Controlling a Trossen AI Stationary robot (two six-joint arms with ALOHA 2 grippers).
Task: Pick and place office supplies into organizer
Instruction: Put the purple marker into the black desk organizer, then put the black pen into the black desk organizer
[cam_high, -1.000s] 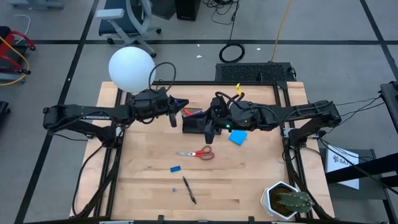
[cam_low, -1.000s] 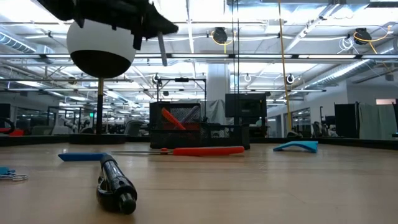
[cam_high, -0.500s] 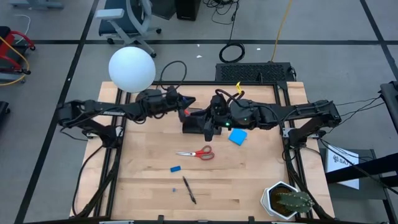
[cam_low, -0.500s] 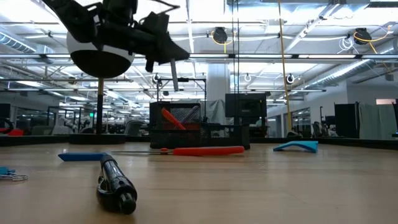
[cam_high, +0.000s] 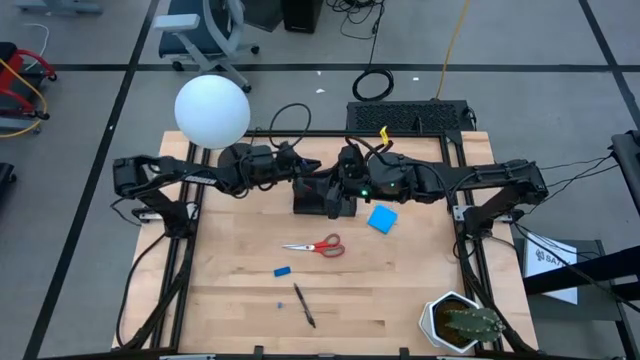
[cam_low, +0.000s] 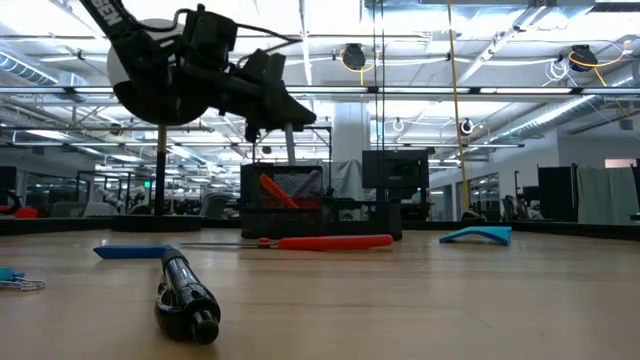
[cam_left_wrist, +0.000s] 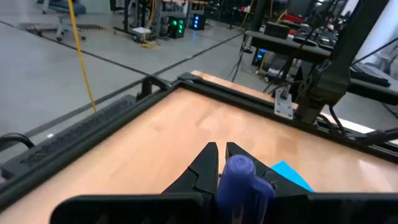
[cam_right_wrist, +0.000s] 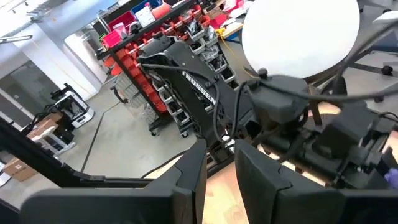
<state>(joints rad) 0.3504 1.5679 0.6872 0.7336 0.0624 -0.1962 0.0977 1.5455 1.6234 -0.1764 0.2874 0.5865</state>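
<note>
My left gripper (cam_high: 305, 168) hangs above the left part of the black organizer (cam_high: 312, 198), shut on a blue pen (cam_left_wrist: 239, 174). In the low view the pen (cam_low: 290, 142) points down above the organizer (cam_low: 285, 205), which holds an orange pen (cam_low: 277, 190). My right gripper (cam_high: 343, 190) is held high above the organizer's right end, its fingers a narrow gap apart (cam_right_wrist: 221, 168). Red-handled scissors (cam_high: 315, 245), a blue pad (cam_high: 381, 219), a blue eraser (cam_high: 282, 270) and a black pen (cam_high: 305, 305) lie flat on the table. My left gripper pinches the blue pen between its two fingers, near the pen's upper end (cam_left_wrist: 236, 167). The fingers (cam_low: 268, 100) slant down from the table's left and lie across the pen. The pen is lifted clear and hangs nearly upright below them. My right gripper does not touch the organizer.
A white globe lamp (cam_high: 212, 110) stands at the far left corner, just behind my left arm. A potted cactus (cam_high: 462, 322) sits at the near right corner. A tiny blue piece (cam_high: 279, 303) lies beside the black pen. Bare wood shows along the near left.
My left gripper has carried the pen toward the table's right and downward, from beside the lamp until it hangs over the organizer. The pen has stayed hanging below the fingers. My right gripper has shifted slightly toward the far edge.
</note>
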